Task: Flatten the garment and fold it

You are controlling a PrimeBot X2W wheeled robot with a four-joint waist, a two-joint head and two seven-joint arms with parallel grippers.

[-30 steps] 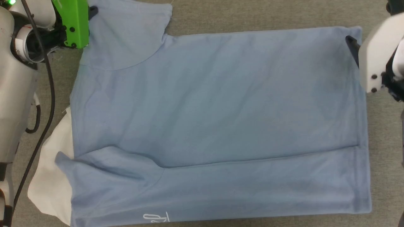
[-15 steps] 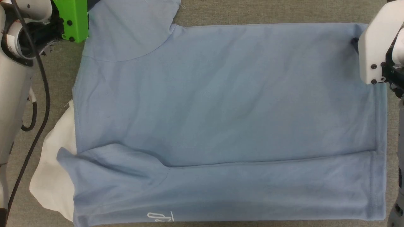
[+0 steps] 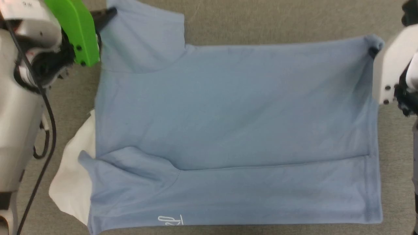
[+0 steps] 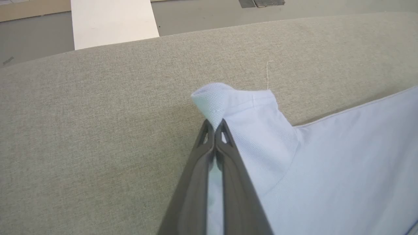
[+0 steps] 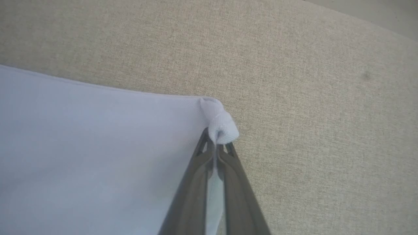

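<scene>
Two corners of the garment (image 3: 228, 114) are sitting pinched in my grippers. My left gripper (image 3: 109, 13) is clamping the outer corner of the far sleeve (image 3: 147, 36). Its fingers are pressing together, and a small peak of pale blue knit is poking out past the tips. My right gripper (image 3: 374, 51) is gripping the far hem corner just as tightly, and the cloth there is bunching into a little knot above the fingertips.

The shirt is lying spread across the grey fabric surface (image 3: 277, 19), with its neck end toward my left and its hem toward my right. Its far edge is running between my two grips. The near strip is lying folded over the body along a straight line, and the near sleeve (image 3: 130, 163) is resting at the left end of that fold. Some white cloth (image 3: 73, 189) is sticking out from under the blue at the lower left. The white script logo (image 3: 170, 221) is showing at the near edge.
</scene>
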